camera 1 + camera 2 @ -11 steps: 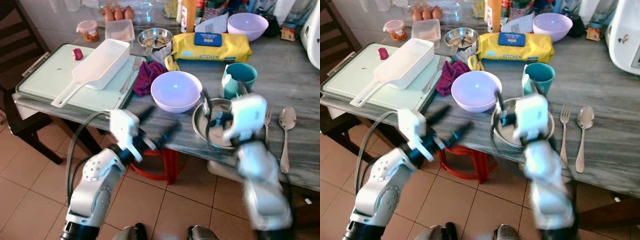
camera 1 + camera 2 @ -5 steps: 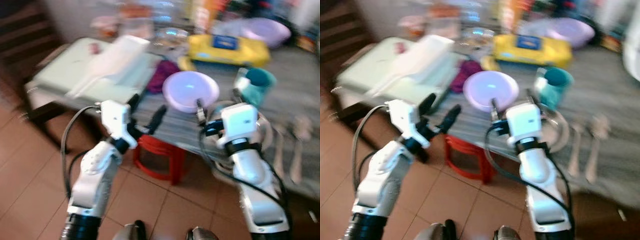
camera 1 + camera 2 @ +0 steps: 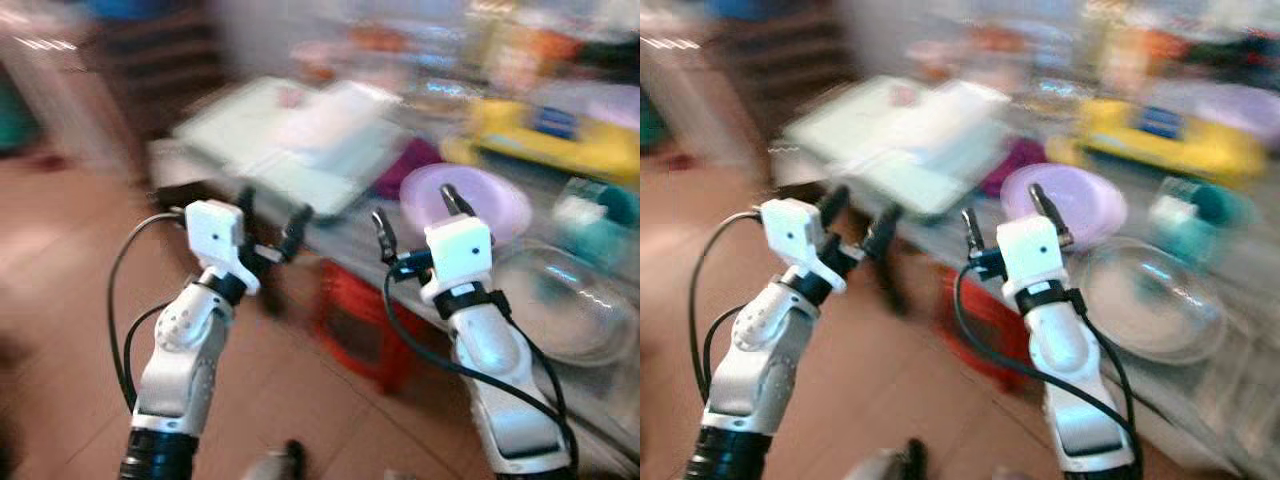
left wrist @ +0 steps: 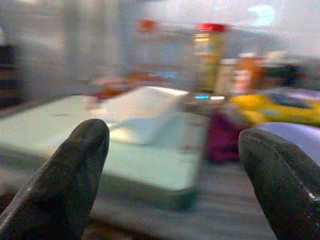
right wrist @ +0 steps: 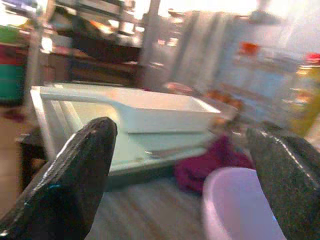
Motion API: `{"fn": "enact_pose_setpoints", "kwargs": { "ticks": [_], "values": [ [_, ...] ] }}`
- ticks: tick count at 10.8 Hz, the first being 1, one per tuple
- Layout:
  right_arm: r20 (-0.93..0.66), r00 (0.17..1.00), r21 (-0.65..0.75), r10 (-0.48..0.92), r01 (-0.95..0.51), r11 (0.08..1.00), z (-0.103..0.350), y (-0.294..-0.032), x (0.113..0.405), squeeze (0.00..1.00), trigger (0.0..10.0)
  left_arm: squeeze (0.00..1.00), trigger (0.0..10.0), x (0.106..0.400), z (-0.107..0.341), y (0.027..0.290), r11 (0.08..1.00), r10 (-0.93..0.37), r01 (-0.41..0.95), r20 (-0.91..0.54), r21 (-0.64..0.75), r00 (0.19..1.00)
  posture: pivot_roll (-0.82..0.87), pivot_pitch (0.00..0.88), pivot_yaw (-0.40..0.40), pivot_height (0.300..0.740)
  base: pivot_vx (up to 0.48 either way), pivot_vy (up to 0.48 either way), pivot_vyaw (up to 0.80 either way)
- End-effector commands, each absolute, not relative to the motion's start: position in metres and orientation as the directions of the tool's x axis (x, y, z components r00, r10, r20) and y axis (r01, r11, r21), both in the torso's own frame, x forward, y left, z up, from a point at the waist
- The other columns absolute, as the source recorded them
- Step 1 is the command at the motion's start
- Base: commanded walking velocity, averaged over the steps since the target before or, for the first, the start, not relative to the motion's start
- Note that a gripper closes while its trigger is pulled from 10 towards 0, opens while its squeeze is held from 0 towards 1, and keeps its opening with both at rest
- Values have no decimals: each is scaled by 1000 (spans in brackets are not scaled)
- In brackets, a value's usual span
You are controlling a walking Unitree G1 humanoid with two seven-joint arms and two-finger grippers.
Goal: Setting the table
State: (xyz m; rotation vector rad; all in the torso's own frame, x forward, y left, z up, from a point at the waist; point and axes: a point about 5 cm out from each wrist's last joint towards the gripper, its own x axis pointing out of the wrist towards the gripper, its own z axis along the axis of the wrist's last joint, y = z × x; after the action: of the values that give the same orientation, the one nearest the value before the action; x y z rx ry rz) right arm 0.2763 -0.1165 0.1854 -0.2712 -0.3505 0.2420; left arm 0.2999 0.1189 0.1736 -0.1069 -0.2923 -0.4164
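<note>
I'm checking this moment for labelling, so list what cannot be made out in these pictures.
- Back of the table: bottles and jars are streaks, motion blur in both eye views.
- Print on the yellow packet: unreadable, blurred.
- Steel bowl: contents unclear, smeared.
- Purple bowl: cut off by the right wrist view's edge.
- Left gripper and right gripper: both open and holding nothing, near the table's front edge.

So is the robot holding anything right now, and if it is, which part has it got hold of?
Nothing is held. The left gripper and the right gripper are both open and empty, raised in front of the table.
</note>
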Motion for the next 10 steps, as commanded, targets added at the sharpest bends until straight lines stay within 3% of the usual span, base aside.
{"fn": "enact_pose_setpoints", "kwargs": {
  "ticks": [1, 7, 10],
  "values": [
    [308, 907, -303, 286, -191, 934, 186, -115, 275, 0, 10000, 0, 10000, 302, 169, 120, 922, -366, 387, 275, -23, 889, -139, 118, 45, 740, 0, 0, 800],
    [270, 915, -311, 300, -212, 926, 169, -112, 276, 0, 10000, 0, 10000, 308, 136, 135, 971, -239, 234, 174, 51, 955, -144, 100, 53, 740, 0, 0, 800],
    [259, 926, -261, 275, -207, 943, 165, -115, 276, 0, 10000, 0, 10000, 310, 139, 136, 980, -201, 196, 191, 41, 961, -139, 114, 48, 740, 0, 0, 800]
  ]
}}
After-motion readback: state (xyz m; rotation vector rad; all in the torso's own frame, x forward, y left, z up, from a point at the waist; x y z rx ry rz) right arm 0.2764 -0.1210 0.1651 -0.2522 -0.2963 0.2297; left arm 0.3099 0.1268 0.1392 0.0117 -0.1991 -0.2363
